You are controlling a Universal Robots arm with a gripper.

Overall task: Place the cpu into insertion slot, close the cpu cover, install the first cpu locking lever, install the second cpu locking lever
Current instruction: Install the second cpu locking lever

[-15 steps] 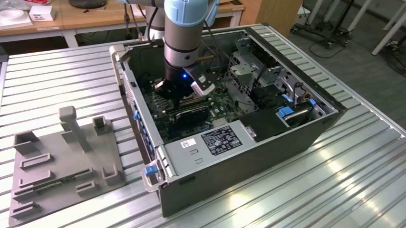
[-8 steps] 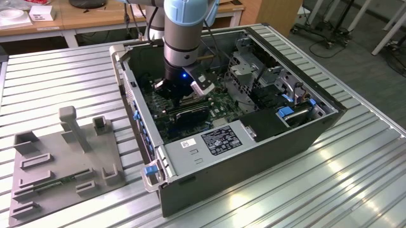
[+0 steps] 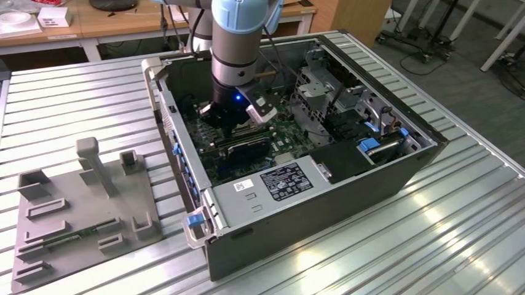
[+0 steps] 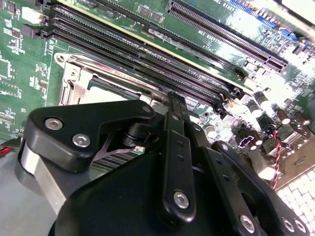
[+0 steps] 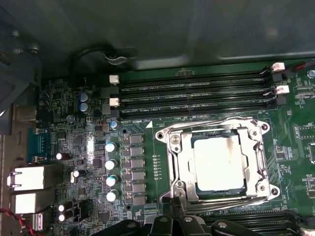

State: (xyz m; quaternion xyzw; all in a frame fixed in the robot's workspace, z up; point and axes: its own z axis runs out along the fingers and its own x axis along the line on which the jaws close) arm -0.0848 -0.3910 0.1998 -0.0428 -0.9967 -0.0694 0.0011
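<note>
Black linkages of the hand (image 5: pixel 170 227) hover just beside the silvery-framed square insertion slot (image 5: pixel 173 147); whether it is open I cannot tell. Seated inside, under the silvery cut-out cpu cover (image 5: pixel 256 162), lies the pale square cpu (image 5: pixel 218 162). Levers seemingly remain.

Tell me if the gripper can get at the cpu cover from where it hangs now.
Probably yes. The gripper hangs inside the open computer case, right beside the cpu cover, which lies flat around the cpu. Nothing stands between them; the memory slots sit on the far side.
</note>
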